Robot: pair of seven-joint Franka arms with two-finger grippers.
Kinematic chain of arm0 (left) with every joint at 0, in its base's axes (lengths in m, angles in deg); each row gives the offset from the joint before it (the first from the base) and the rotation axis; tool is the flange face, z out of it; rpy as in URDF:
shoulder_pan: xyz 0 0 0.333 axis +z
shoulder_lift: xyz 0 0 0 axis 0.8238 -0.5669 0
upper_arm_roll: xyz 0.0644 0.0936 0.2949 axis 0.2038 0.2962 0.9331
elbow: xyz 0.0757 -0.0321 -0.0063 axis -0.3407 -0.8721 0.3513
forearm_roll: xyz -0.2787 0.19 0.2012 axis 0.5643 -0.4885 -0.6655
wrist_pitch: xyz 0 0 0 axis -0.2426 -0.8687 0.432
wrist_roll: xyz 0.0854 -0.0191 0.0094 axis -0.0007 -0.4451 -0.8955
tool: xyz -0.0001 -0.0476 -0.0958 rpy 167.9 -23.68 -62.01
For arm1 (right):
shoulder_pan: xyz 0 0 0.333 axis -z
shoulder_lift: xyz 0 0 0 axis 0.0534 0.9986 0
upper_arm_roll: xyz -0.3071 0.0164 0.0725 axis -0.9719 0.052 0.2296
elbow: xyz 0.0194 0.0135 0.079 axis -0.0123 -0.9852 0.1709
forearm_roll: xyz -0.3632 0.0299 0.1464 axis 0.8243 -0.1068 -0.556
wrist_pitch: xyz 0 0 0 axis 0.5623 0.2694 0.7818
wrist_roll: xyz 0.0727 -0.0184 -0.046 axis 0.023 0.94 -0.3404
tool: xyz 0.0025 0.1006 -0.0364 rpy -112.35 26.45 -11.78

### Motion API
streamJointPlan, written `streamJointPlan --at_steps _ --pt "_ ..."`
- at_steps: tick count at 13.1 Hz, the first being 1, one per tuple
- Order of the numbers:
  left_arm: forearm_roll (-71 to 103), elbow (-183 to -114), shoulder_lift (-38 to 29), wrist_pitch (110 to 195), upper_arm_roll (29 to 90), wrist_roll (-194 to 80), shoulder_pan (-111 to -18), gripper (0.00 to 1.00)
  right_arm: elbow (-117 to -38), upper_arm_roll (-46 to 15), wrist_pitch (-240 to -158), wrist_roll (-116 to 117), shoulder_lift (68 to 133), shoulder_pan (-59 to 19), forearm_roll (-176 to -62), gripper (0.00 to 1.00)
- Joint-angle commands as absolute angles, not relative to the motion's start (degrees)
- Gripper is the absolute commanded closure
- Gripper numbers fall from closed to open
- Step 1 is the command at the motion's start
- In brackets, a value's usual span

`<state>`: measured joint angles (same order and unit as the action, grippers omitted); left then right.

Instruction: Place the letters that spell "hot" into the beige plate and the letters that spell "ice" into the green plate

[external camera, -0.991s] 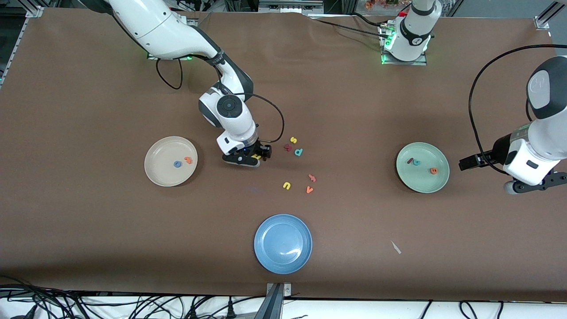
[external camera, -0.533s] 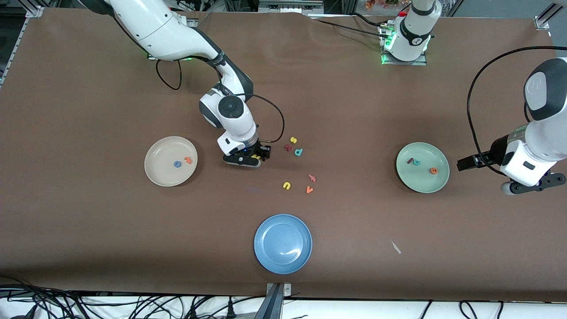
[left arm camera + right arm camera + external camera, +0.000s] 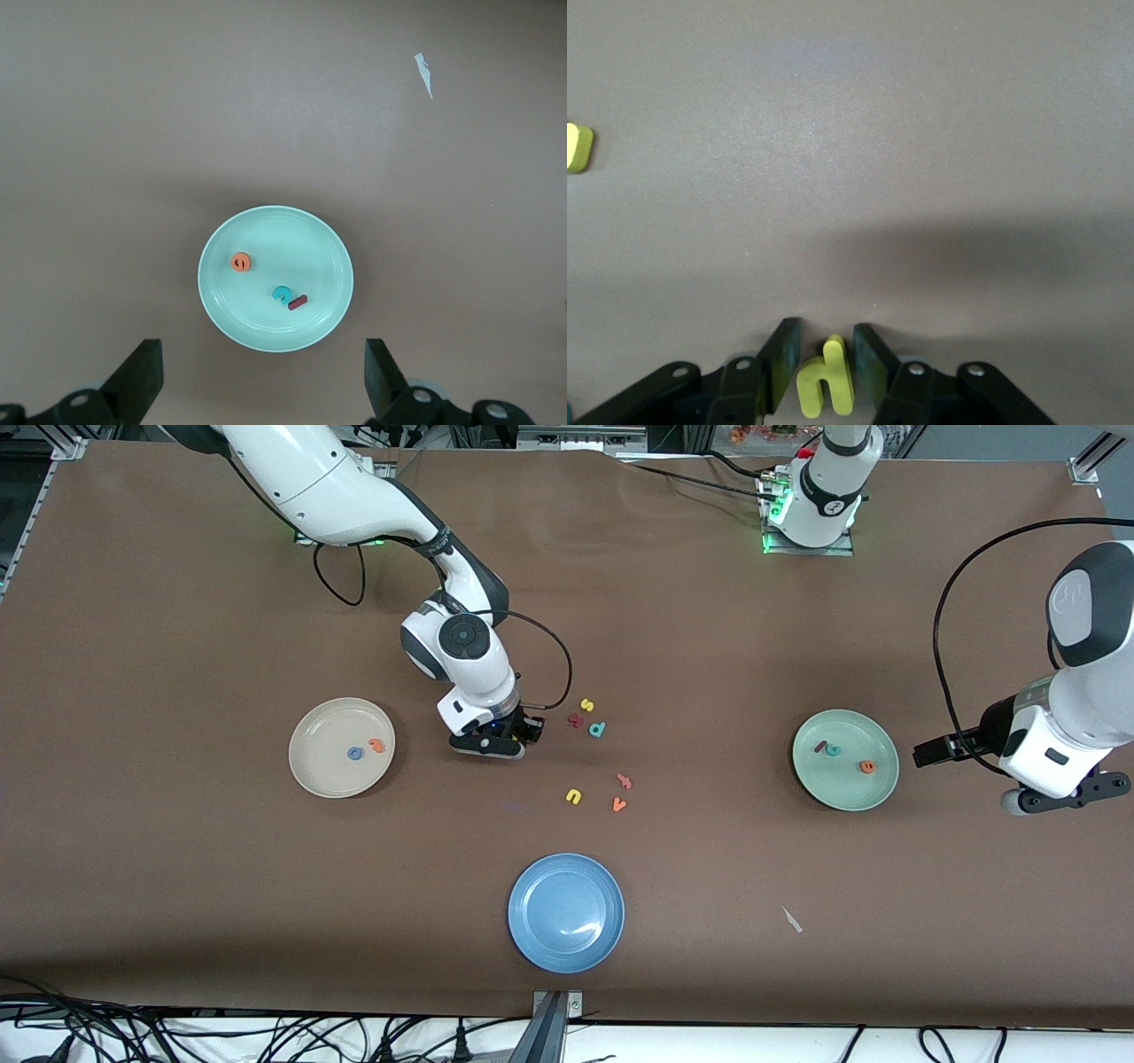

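Observation:
My right gripper (image 3: 509,737) is down on the table between the beige plate (image 3: 319,775) and the loose letters. In the right wrist view its fingers (image 3: 826,335) are closing on the yellow h (image 3: 826,381), one on each side. A blue o (image 3: 355,753) and an orange t (image 3: 377,745) lie in the beige plate. The green plate (image 3: 842,788) holds the dark red i (image 3: 820,747), teal c (image 3: 833,749) and orange e (image 3: 867,766). My left gripper (image 3: 1063,795) waits open beside the green plate (image 3: 310,248), at the left arm's end of the table, with nothing between its fingers (image 3: 261,372).
Loose letters lie mid-table: yellow s (image 3: 586,705), a dark red letter (image 3: 576,721), teal d (image 3: 597,730), yellow u (image 3: 573,796), a pinkish letter (image 3: 624,781), orange v (image 3: 618,804). A blue plate (image 3: 566,912) sits nearer the camera. A white scrap (image 3: 791,919) lies beside it.
The right gripper's fingers have closed in around the yellow h. The left arm has drifted slightly toward the green plate and then held still.

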<state>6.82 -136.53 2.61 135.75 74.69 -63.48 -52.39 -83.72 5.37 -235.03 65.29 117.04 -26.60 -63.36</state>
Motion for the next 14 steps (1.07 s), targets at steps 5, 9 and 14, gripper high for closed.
streamJointPlan --at_steps 5,9,14 --pt "7.55 -136.77 2.79 136.33 75.20 -62.02 -52.74 0.00 -83.36 4.74 -234.36 66.02 117.33 -26.62 -61.55 0.84" --pt "7.55 -136.77 2.79 136.33 75.11 -62.02 -52.83 0.00 -83.18 4.74 -234.36 66.99 117.33 -26.88 -61.90 0.64" --pt "7.46 -136.77 2.79 136.33 75.11 -62.02 -52.92 0.00 -83.27 4.83 -234.36 67.08 117.51 -26.88 -61.72 0.69"
